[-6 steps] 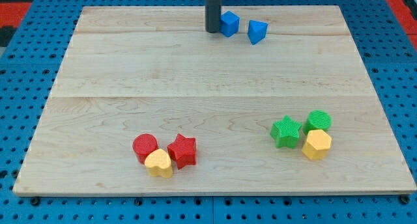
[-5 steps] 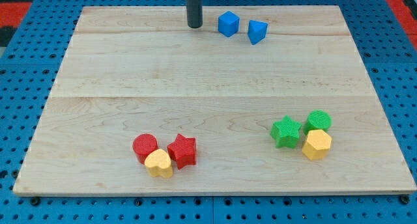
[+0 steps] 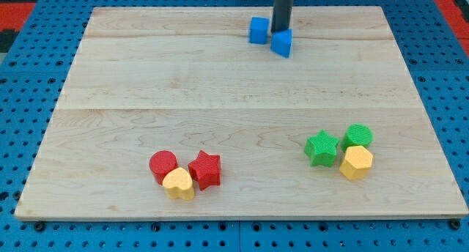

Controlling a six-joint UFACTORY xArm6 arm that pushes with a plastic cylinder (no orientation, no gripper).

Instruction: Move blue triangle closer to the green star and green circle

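The blue triangle (image 3: 282, 43) lies near the view's top, right of centre. My tip (image 3: 281, 31) stands at its top edge, touching or nearly touching it. A blue cube (image 3: 257, 30) sits just to the tip's left. The green star (image 3: 321, 148) and green circle (image 3: 358, 136) lie at the lower right, well below the triangle.
A yellow hexagon (image 3: 356, 162) touches the green circle from below. A red circle (image 3: 163, 164), a yellow block (image 3: 178, 183) and a red star (image 3: 205, 170) cluster at the lower left. The wooden board (image 3: 110, 98) lies on a blue pegboard.
My tip moved from the left of the blue cube to the right, now at the triangle's top edge. The triangle has shifted slightly left and down.
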